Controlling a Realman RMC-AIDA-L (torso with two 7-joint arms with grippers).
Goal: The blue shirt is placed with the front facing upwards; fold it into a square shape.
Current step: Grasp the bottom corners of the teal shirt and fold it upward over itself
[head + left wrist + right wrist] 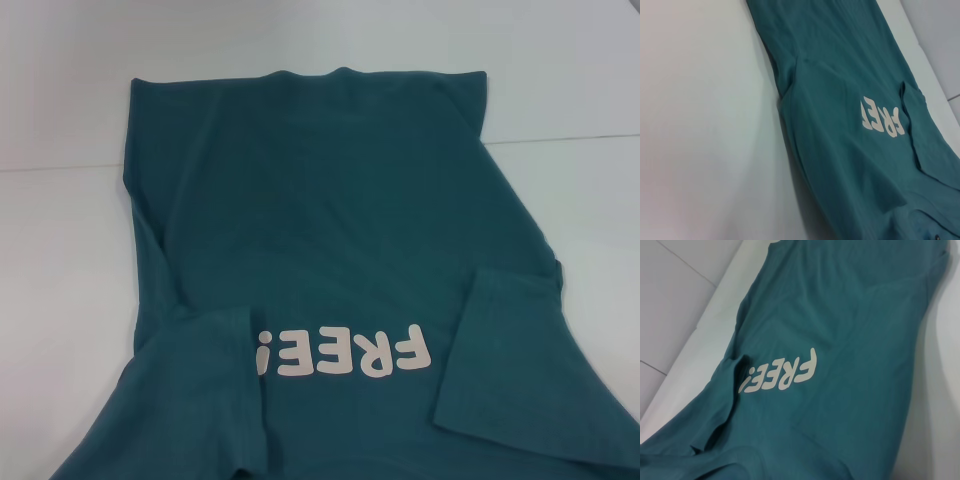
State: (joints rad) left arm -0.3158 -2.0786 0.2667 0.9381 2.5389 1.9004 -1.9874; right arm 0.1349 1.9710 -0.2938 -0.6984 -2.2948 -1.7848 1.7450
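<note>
The blue shirt (pixel 330 220) lies on the white table, front up, its hem at the far side and its chest near me. Off-white "FREE!" lettering (pixel 345 352) reads upside down from the head view. Both short sleeves are folded inward onto the body: one on the left (pixel 205 385) lies just beside the end of the lettering, one on the right (pixel 500 350) lies beside it. The left wrist view shows the shirt (pixel 840 130) and part of the lettering (pixel 882 119). The right wrist view shows the shirt (pixel 840 375) with the lettering (pixel 780 372). Neither gripper is in any view.
The white table (pixel 60 300) stretches around the shirt, with bare surface on the left (pixel 705 125) and right (pixel 940 390). A seam runs across the table at the far side (pixel 560 138).
</note>
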